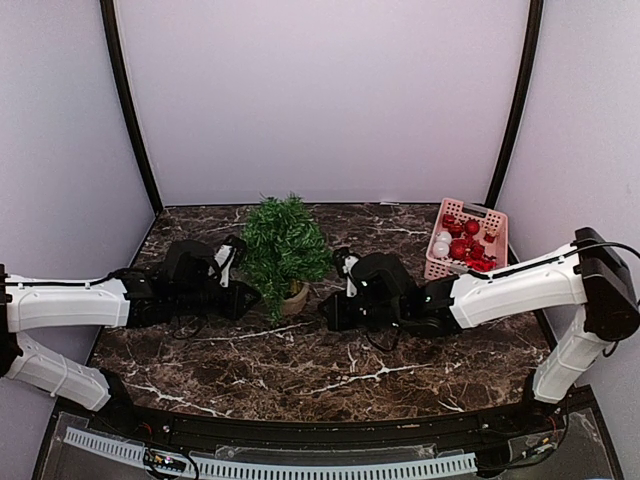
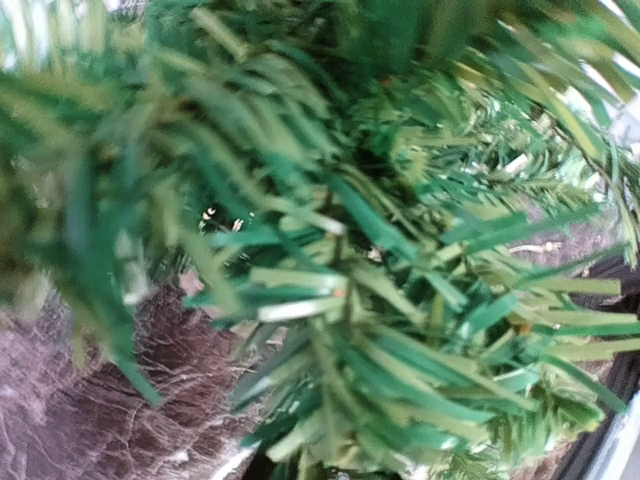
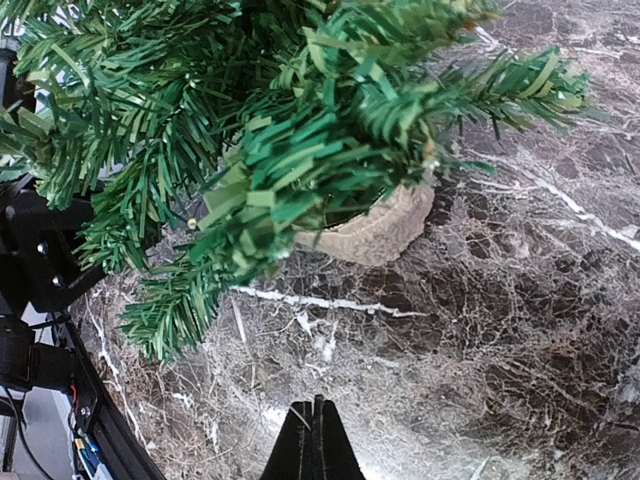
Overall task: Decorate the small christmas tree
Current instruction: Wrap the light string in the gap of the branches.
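The small christmas tree (image 1: 285, 245) stands upright at the middle of the marble table on its round tan base (image 1: 296, 298). My left gripper (image 1: 248, 295) reaches into its left side. The left wrist view is filled with blurred green branches of the tree (image 2: 380, 260), which hide the fingers. My right gripper (image 1: 330, 305) is raised above the table just right of the base. In the right wrist view the right gripper (image 3: 318, 440) is shut, its black fingertips pressed together. They are a short way from the tree (image 3: 250, 120) and its base (image 3: 375, 235).
A pink basket (image 1: 497, 222) with red and white ornaments (image 1: 458, 245) sits at the back right, behind my right arm. The left arm's black body (image 3: 30, 260) shows at the left edge of the right wrist view, behind the tree.
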You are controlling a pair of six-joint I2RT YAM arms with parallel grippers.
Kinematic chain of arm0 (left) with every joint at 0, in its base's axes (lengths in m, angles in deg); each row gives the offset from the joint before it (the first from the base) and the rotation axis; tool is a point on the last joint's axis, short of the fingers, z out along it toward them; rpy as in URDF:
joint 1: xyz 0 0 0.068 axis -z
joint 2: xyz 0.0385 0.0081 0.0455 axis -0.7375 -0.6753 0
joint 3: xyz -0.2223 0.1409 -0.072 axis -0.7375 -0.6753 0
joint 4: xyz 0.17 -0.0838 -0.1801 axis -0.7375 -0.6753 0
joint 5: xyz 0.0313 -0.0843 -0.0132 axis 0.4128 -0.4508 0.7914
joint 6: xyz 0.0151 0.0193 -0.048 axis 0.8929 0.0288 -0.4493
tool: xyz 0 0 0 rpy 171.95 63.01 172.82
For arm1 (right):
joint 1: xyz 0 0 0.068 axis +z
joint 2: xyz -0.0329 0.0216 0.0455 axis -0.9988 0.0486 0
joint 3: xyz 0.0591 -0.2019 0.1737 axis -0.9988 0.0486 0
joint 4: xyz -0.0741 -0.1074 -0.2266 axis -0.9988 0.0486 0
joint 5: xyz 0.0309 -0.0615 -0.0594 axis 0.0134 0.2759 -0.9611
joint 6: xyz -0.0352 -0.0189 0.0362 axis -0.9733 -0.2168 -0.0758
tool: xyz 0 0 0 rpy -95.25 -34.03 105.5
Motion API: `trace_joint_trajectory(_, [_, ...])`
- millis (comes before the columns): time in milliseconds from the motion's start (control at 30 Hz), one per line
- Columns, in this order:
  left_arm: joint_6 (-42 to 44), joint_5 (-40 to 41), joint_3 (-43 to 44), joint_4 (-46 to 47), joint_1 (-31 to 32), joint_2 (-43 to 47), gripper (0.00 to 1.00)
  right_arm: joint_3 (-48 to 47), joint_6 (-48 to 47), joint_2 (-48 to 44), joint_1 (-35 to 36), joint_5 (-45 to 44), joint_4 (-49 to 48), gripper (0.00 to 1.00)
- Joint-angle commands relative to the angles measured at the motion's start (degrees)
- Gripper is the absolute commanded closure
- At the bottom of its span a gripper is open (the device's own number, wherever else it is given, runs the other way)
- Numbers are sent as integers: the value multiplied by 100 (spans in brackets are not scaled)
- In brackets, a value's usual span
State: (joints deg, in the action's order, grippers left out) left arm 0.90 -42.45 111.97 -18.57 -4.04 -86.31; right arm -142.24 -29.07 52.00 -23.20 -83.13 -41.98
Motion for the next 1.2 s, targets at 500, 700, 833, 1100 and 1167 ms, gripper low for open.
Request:
trace_joint_trajectory(500, [-1110,-595,-1519,-778,-40,1989,29,-141,-110,217,-21,44,-330,100])
trace_joint_trajectory(700, [-1537,-906,-1808,-570,-38,1800,24,-155,-113,196,-20,27,-320,100])
trace_joint_trajectory(833, [-1643,-1155,-1845,-333,-42,1616,21,-136,-99,191,-24,18,-341,100])
trace_joint_trajectory(1100, [-1658,-1160,-1786,-166,-35,1121,21,-138,-84,204,-20,18,-374,100])
trace_joint_trajectory(1167, [-1677,-1162,-1767,-91,-38,1004,22,-146,-92,204,-15,23,-374,100])
